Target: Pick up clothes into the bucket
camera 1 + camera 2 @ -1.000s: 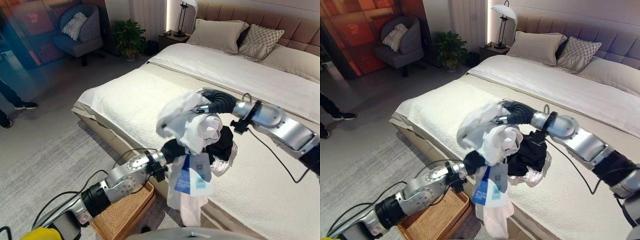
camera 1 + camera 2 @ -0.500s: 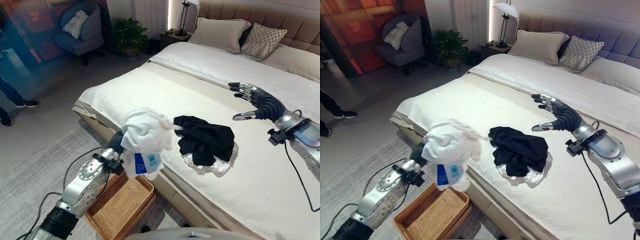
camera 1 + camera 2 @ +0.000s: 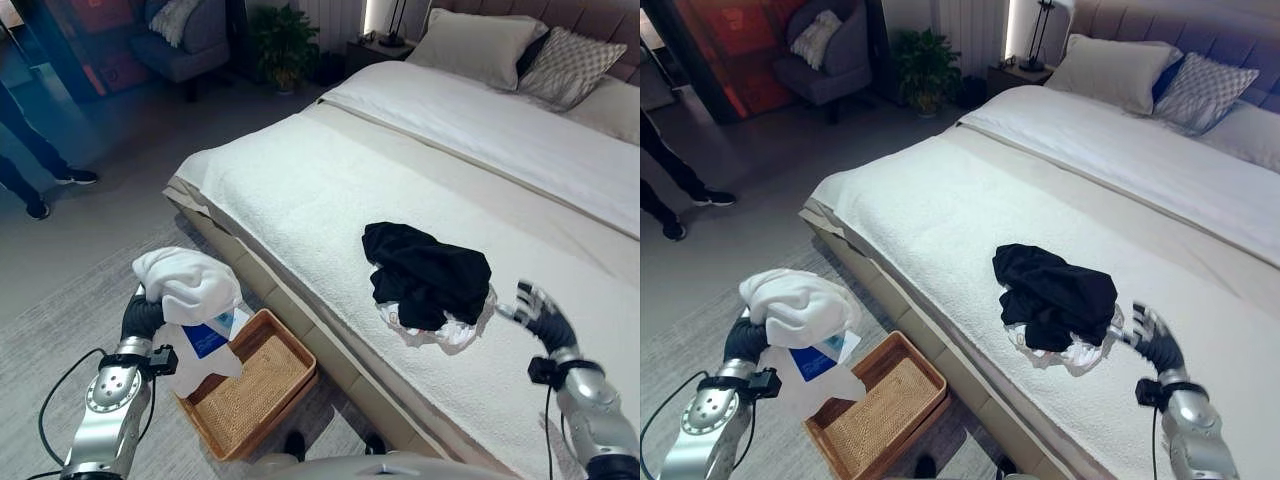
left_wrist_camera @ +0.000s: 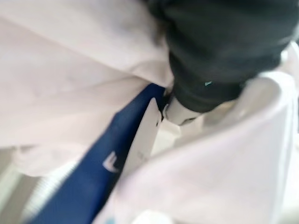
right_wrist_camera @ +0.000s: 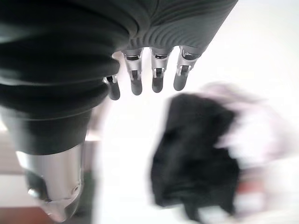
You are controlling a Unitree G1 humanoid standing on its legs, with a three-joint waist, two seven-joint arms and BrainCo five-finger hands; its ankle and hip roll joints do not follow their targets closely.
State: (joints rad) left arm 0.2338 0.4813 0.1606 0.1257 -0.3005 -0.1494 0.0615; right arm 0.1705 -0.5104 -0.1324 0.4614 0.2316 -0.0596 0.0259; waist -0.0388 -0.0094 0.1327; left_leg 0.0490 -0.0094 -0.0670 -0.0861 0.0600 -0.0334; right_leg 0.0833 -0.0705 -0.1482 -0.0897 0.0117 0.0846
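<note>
Bed (image 3: 330, 190); white garment (image 3: 185, 285) over basket (image 3: 250, 395)

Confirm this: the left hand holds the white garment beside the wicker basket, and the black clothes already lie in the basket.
Not quite. The black clothes lie on the bed, as the left eye view shows. The left hand does hold the white garment beside the wicker basket.

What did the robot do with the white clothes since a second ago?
The left hand kept hold of the white clothes and carried them down beside the wicker basket. The right hand let go and pulled back, open. The black clothes stayed on the bed.
</note>
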